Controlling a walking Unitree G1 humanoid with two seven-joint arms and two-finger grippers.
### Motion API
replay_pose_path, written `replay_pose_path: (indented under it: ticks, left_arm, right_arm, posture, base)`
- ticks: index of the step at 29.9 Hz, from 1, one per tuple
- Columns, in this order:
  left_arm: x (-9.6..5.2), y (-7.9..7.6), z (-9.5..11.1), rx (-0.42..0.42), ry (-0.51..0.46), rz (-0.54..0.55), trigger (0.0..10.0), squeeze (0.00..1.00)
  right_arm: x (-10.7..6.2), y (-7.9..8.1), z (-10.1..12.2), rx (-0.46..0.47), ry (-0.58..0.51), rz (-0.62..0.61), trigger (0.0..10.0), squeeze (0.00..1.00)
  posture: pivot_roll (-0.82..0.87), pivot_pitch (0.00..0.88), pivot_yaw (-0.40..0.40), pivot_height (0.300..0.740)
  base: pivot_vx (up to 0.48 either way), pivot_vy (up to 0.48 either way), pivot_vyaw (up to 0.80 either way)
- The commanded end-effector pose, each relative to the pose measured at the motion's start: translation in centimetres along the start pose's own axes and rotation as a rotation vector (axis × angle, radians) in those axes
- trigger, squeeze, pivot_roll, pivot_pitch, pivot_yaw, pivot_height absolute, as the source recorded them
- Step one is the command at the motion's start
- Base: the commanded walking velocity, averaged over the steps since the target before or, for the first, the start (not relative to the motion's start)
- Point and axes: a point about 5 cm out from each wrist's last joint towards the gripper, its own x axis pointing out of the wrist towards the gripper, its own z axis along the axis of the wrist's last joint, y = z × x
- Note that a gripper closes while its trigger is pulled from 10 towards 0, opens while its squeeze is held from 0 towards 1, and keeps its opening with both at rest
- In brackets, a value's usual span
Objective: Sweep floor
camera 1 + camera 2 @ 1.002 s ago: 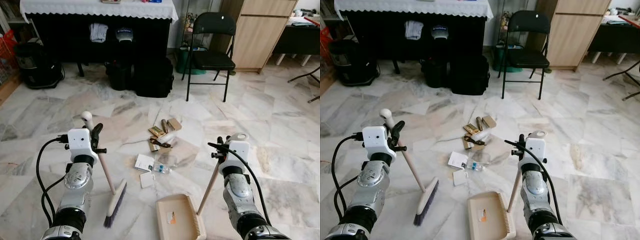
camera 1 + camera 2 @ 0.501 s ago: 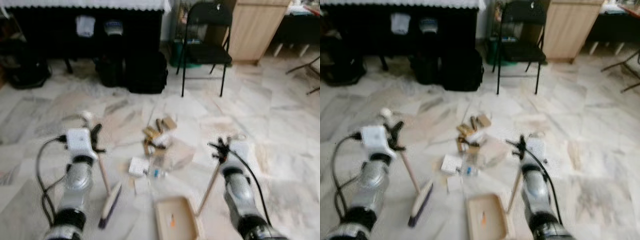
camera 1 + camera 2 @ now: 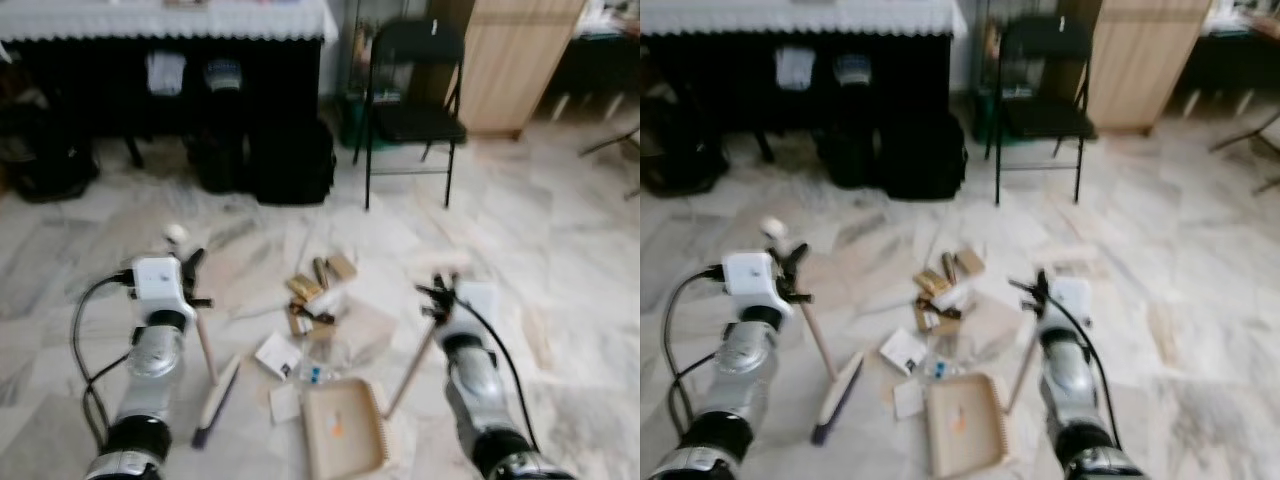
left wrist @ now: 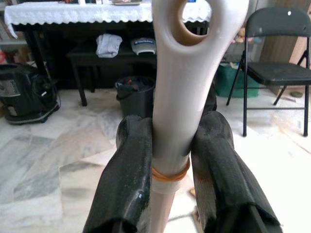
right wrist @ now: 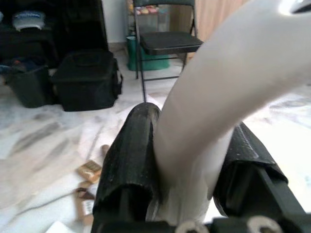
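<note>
Meanwhile, the left tool [image 3: 190,268] is clamping the cream-handled brush [image 3: 213,394], bristles resting on the marble floor [image 3: 560,250] below it, while the right tool [image 3: 437,294] is gripping the beige plastic dustpan [image 3: 343,428], its tray lying just beside scattered paper litter [image 3: 312,300].

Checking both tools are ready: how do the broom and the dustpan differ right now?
The broom sits in the left claw, its dark bristles on the floor beside the litter. The dustpan sits in the right claw, its wide beige tray lying flat just before the litter. Both have pale long handles, firmly clamped.
</note>
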Motion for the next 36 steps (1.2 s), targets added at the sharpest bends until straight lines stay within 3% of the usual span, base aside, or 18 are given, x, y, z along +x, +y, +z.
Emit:
replay_pose_path:
  ticks: [1, 22, 31, 36]
  left_arm:
    - [0.3, 0.4, 0.8, -0.004, -0.041, 0.008, 10.0, 0.0]
    - [0.0, 0.9, -0.2, 0.013, 0.0, 0.041, 10.0, 0.0]
    - [-0.2, 2.1, -0.9, 0.034, 0.043, 0.097, 10.0, 0.0]
    - [-0.3, 2.4, -1.3, 0.035, 0.058, 0.117, 10.0, 0.0]
  right_arm:
    - [0.6, 0.4, 1.0, 0.006, -0.041, 0.008, 10.0, 0.0]
    - [0.7, 0.9, 0.9, -0.002, -0.016, 0.039, 10.0, 0.0]
    - [0.9, 1.0, 1.2, 0.005, -0.029, 0.067, 10.0, 0.0]
    - [1.2, 0.0, 1.9, -0.092, -0.065, 0.011, 10.0, 0.0]
  posture:
    - [0.01, 0.0, -0.056, 0.74]
    - [0.01, 0.0, -0.057, 0.74]
    - [0.01, 0.0, -0.067, 0.74]
    - [0.01, 0.0, -0.071, 0.74]
  base:
    - [0.0, 0.0, 0.0]
    - [0.0, 0.0, 0.0]
    - [0.0, 0.0, 0.0]
    - [0.0, 0.0, 0.0]
